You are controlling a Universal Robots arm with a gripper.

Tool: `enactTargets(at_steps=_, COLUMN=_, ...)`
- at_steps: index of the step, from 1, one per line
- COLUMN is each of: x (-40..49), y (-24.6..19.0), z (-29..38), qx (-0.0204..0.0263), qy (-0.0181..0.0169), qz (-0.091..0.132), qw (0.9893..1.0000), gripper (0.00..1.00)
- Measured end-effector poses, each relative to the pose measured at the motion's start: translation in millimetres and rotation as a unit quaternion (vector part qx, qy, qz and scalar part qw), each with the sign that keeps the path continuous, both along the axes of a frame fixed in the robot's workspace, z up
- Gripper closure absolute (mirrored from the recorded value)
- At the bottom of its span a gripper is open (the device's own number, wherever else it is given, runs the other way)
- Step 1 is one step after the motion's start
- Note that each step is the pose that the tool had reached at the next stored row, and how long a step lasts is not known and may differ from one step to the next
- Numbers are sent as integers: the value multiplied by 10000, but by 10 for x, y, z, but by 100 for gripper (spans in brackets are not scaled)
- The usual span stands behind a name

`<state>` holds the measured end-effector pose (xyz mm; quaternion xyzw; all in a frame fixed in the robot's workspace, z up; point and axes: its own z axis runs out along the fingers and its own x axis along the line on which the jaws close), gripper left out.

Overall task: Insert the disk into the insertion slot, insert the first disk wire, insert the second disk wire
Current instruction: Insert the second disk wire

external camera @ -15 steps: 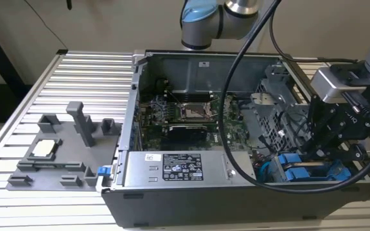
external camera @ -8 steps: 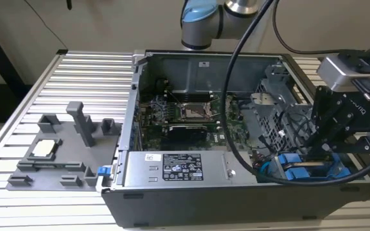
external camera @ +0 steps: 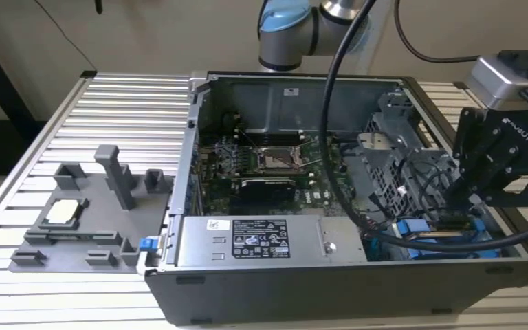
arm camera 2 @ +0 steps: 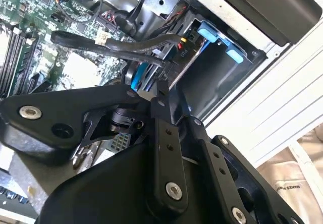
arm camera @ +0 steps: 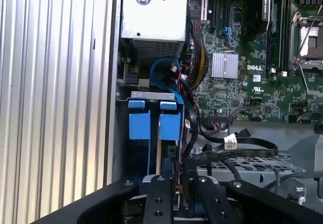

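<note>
While the disk (arm camera: pixel 169 128) sits upright in the slot (arm camera: pixel 132 156) of the grey metal cage, its blue caddy beside a second blue one (arm camera: pixel 139 123), the gripper (arm camera: pixel 176 183) hangs just over its end, black fingers (arm camera 2: pixel 164 95) drawn narrow around what looks like a small dark connector at the disk's edge. Black ribbed cables (arm camera: pixel 237 151) loop from there toward the green board (arm camera: pixel 237 82). In the exterior view the case (external camera: pixel 245 289) stands open on a slatted aluminium table (external camera: pixel 108 103).

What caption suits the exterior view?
Gripper lowered over the blue-framed disk in an open computer case.
</note>
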<state>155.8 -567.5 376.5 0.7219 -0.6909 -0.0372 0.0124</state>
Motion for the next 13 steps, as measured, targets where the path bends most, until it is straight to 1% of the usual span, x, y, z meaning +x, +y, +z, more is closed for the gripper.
enactTargets(at_steps=5, x=0, y=0, z=81, qx=-1, qy=0, qz=0, qw=10000, gripper=76)
enactTargets(at_steps=13, x=0, y=0, z=84, qx=11, qy=0, qz=0, qw=10000, gripper=76)
